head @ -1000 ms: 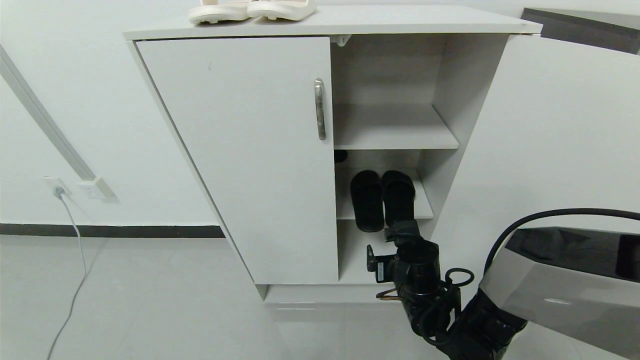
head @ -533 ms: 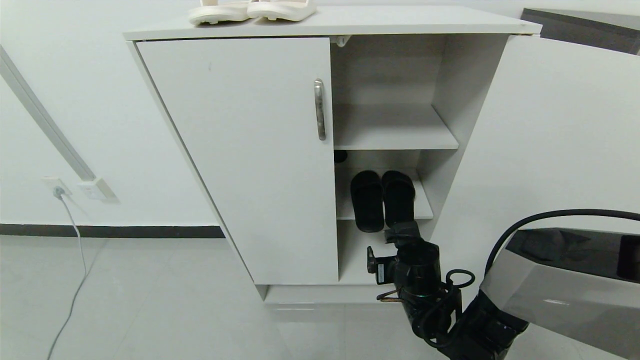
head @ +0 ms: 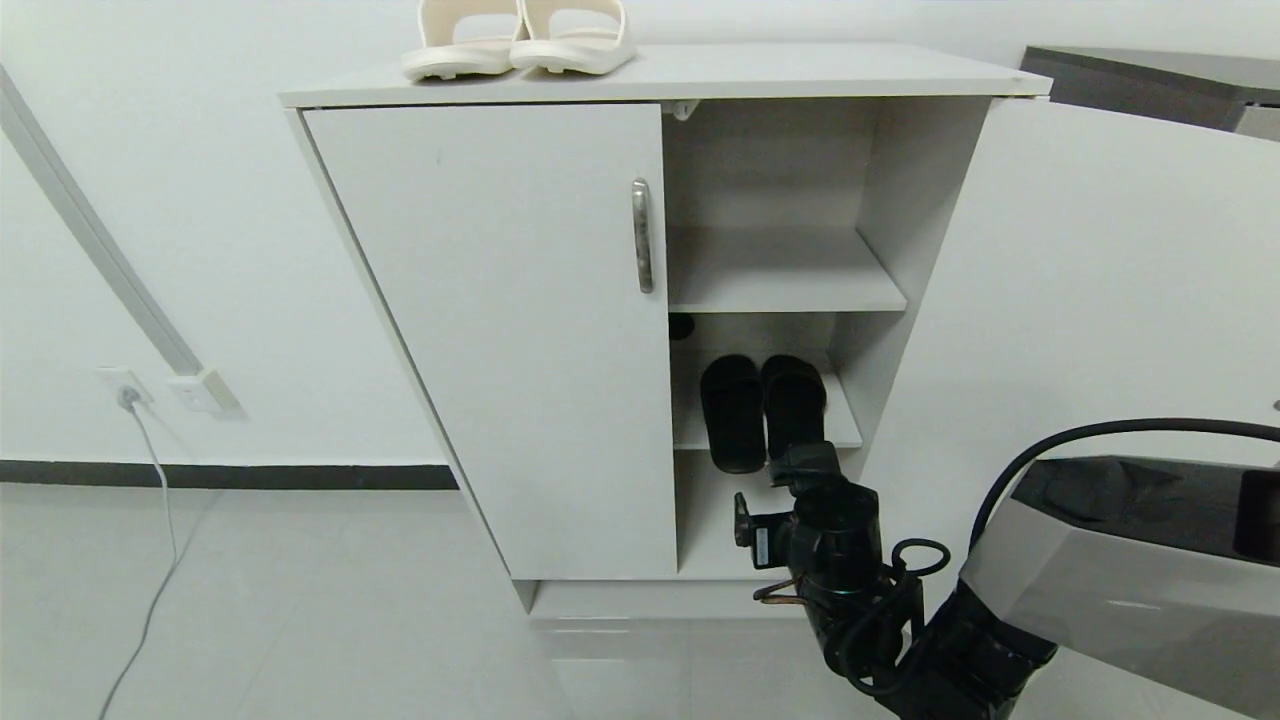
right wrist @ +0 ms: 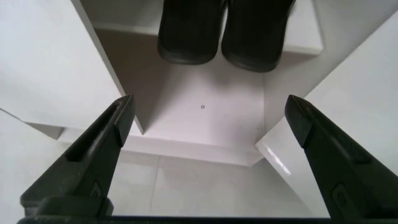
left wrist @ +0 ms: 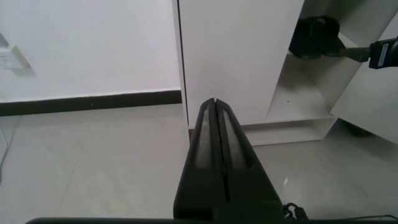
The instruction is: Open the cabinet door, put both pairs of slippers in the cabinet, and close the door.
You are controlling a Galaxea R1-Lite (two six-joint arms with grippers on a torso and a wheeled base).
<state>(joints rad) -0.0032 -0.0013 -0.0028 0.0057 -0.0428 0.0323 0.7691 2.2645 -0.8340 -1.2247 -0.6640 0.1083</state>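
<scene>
Black slippers (head: 762,410) lie on the lower shelf (head: 842,436), our right gripper (right wrist: 209,106) wide open just before them; our whole body has shifted. Our left gripper (left wrist: 214,107) is closed, empty. Cream slippers (head: 518,42) on the cabinet (head: 800,70) top, we judge, come next

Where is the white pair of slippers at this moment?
In the head view, the white slippers sit on the cabinet top, above the closed left door.
</scene>
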